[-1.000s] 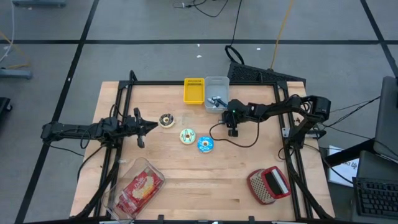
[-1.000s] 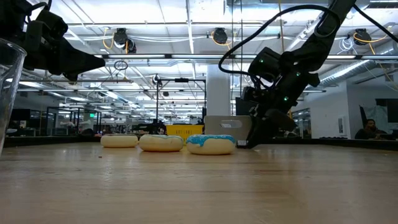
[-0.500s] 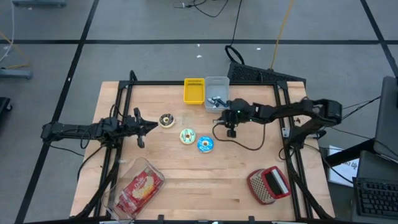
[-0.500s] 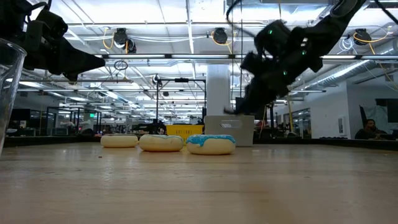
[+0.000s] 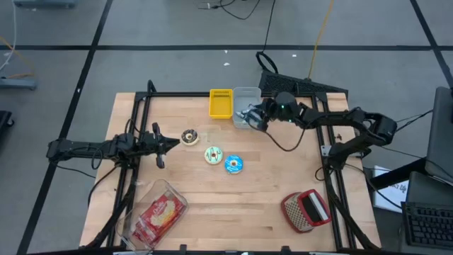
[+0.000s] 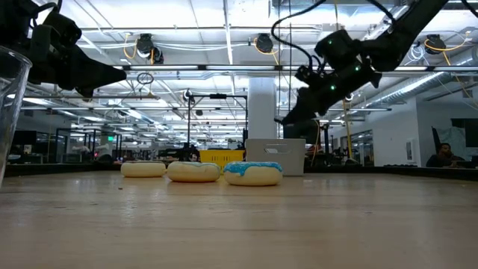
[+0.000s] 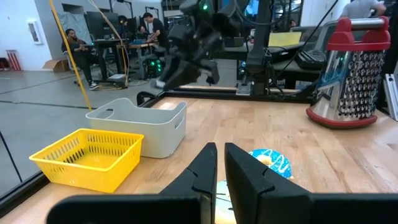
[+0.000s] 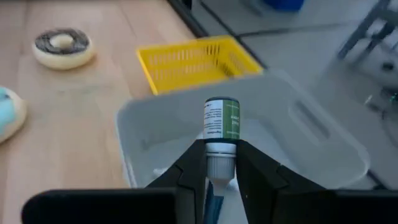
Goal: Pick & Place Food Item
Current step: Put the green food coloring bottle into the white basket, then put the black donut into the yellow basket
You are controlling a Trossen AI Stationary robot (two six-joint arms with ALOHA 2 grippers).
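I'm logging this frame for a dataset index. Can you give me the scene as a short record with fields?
surface: wooden table
right gripper: shut on a small bottle, held above the grey bin
left gripper: shut, empty, waiting at the table's left side
donuts: chocolate donut, green donut, blue donut, all on the table
other containers: yellow basket beside the grey bin
other items: grater, clear food pack

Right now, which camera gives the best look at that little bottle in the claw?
The right wrist view: the small bottle is near the middle of the frame, pinched in the right claw over the grey bin. The left wrist view shows it far off; the high and low views barely show it.
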